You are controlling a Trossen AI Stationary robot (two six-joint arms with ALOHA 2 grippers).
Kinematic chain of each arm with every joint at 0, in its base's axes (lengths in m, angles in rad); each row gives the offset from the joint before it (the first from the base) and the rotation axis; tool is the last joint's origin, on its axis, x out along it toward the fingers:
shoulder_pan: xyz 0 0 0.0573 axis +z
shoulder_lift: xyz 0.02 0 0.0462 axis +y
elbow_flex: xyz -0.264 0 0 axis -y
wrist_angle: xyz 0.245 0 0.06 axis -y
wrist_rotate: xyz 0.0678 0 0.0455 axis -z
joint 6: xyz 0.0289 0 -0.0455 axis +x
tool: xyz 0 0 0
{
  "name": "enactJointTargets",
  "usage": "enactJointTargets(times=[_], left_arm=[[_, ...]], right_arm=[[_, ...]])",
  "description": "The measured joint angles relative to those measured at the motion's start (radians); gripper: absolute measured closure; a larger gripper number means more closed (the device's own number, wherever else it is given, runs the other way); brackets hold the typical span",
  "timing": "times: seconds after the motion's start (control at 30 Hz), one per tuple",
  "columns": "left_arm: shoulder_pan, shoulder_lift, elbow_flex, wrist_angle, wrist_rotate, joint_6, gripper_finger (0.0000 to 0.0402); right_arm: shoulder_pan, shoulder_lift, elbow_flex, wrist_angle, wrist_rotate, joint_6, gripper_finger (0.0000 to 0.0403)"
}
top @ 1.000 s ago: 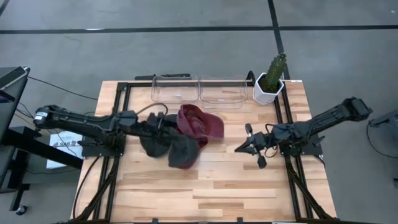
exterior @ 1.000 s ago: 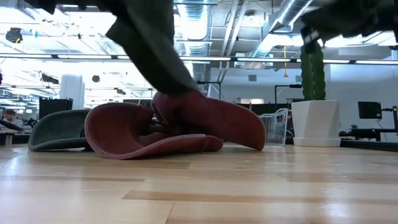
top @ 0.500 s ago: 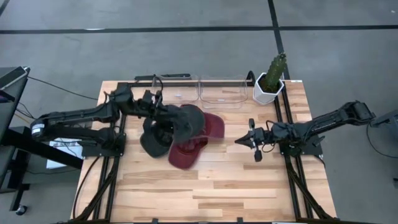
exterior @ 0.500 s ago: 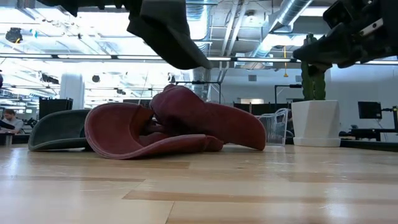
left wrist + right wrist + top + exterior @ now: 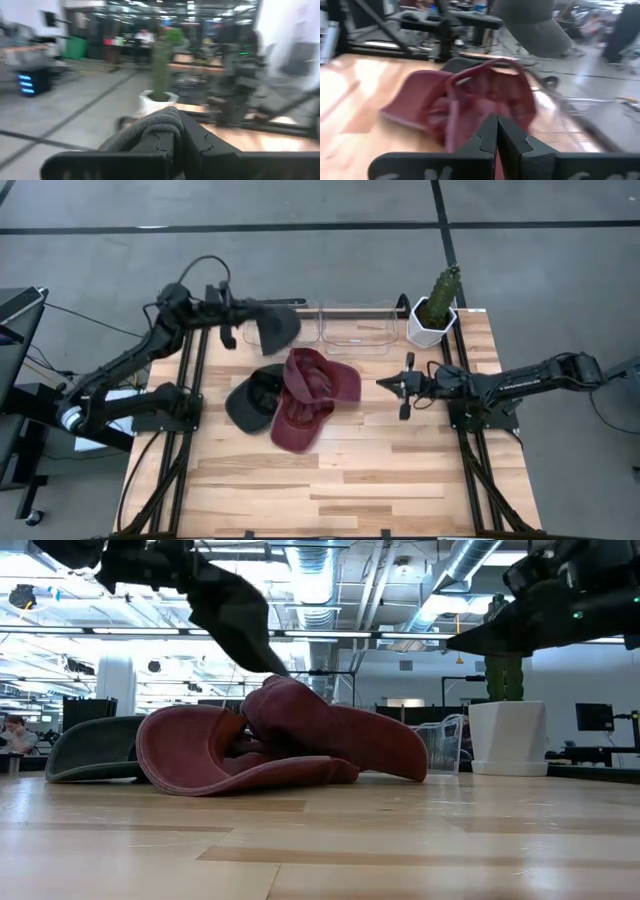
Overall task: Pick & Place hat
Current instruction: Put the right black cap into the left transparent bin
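From above, the left pincer (image 5: 243,322) is clamped on a dark grey fabric hat (image 5: 272,324), held over the clear plastic bins (image 5: 320,323). The low view alone shows an office behind (ceiling pipes, desks). Two maroon hats (image 5: 312,395) lie on the pale wooden counter (image 5: 350,480). The right pincer (image 5: 402,384) hangs closed, empty.

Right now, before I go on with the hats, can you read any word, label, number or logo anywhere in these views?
None can be read.
Paper sheet beside the table's left edge: a reddish mark, too small to read.
Grey hat held by the left pincer, red hats, white plant pot: no visible text.
Room signs in the left wrist view: blurred.
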Motion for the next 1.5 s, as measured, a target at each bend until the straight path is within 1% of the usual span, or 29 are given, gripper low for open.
enactJointTargets(times=[0.07,0.17,0.3,0.4,0.53,0.63,0.7,0.8,0.93,1.03,1.1,1.27,1.33,1.43,1.5], left_arm=[[0.042,0.000,0.000,0.001,0.000,0.033,0.0387],[0.077,0.001,0.000,0.003,0.003,0.038,0.0385],[0.079,0.001,0.000,0.002,0.005,0.074,0.0391],[0.078,0.004,0.000,0.002,0.007,0.136,0.0388],[0.078,0.026,0.000,0.001,0.011,0.230,0.0390],[0.085,0.060,0.000,-0.003,0.080,0.288,0.0392],[0.092,0.085,0.000,-0.002,0.125,0.299,0.0390],[0.093,0.126,0.013,-0.022,0.134,0.297,0.0392],[0.090,0.174,0.087,-0.130,0.134,0.293,0.0391],[0.086,0.205,0.146,-0.235,0.134,0.295,0.0391],[0.085,0.217,0.178,-0.276,0.134,0.303,0.0391],[0.088,0.244,0.244,-0.424,0.128,0.393,0.0391],[0.088,0.253,0.276,-0.516,0.102,0.440,0.0391],[0.086,0.279,0.329,-0.663,0.007,0.507,0.0391],[0.087,0.300,0.363,-0.731,-0.042,0.525,0.0391]], right_arm=[[-0.038,0.000,0.000,0.017,-0.001,0.001,0.0403],[-0.078,0.000,0.001,0.036,-0.002,0.010,0.0403],[-0.108,0.000,0.001,0.070,-0.006,0.027,0.0403],[-0.119,0.000,0.001,0.084,-0.006,0.032,0.0403],[-0.122,0.000,0.001,0.104,-0.001,0.083,0.0403],[-0.122,0.000,0.001,0.113,0.002,0.137,0.0403],[-0.122,0.000,0.001,0.113,0.003,0.180,0.0403],[-0.116,0.000,0.001,0.112,0.003,0.242,0.0403],[-0.092,0.012,0.001,0.111,0.031,0.298,0.0403],[-0.075,0.028,0.001,0.125,0.100,0.309,0.0403],[-0.074,0.038,0.001,0.150,0.142,0.309,0.0403],[-0.088,0.055,0.001,0.213,0.155,0.267,0.0403],[-0.089,0.059,0.002,0.220,0.154,0.254,0.0403],[-0.097,0.059,0.002,0.229,0.152,0.227,0.0403],[-0.108,0.059,0.002,0.231,0.152,0.207,0.0403]])
